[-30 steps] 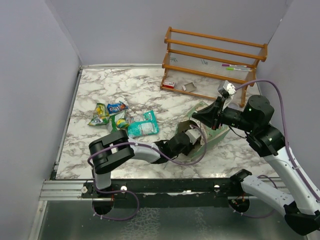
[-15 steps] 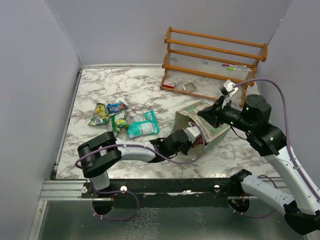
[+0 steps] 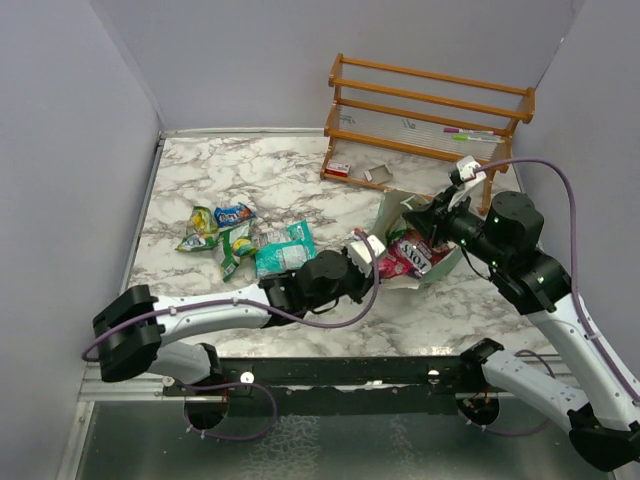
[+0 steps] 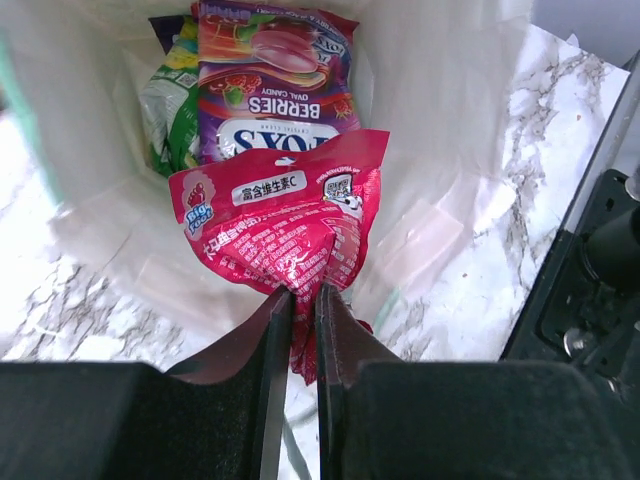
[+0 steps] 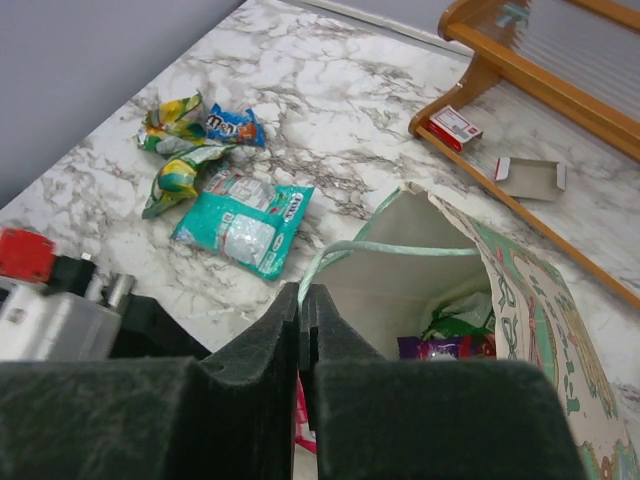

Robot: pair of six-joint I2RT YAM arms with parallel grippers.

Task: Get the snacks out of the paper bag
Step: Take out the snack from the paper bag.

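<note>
The pale green paper bag (image 3: 396, 208) lies on its side, mouth toward my left arm, cream inside (image 4: 440, 120). My left gripper (image 4: 305, 292) is shut on the lower edge of a red snack packet (image 4: 285, 230) at the bag's mouth (image 3: 392, 263). Deeper in the bag lie a purple berries packet (image 4: 275, 90) and a green one (image 4: 170, 110). My right gripper (image 5: 304, 290) is shut on the bag's string handle (image 5: 400, 248) and holds it up. Teal (image 3: 287, 248), yellow-green (image 3: 200, 228) and blue (image 3: 234, 213) packets lie on the marble to the left.
A wooden rack (image 3: 430, 110) stands at the back right, with a small red-white box (image 3: 338, 169) and a flat grey carton (image 3: 378, 174) at its foot. Grey walls close in the table on the left, back and right.
My left gripper closed on the red packet inside the bag and rose, bringing it to the mouth. The right gripper, still shut on the handle, shifted slightly right.
</note>
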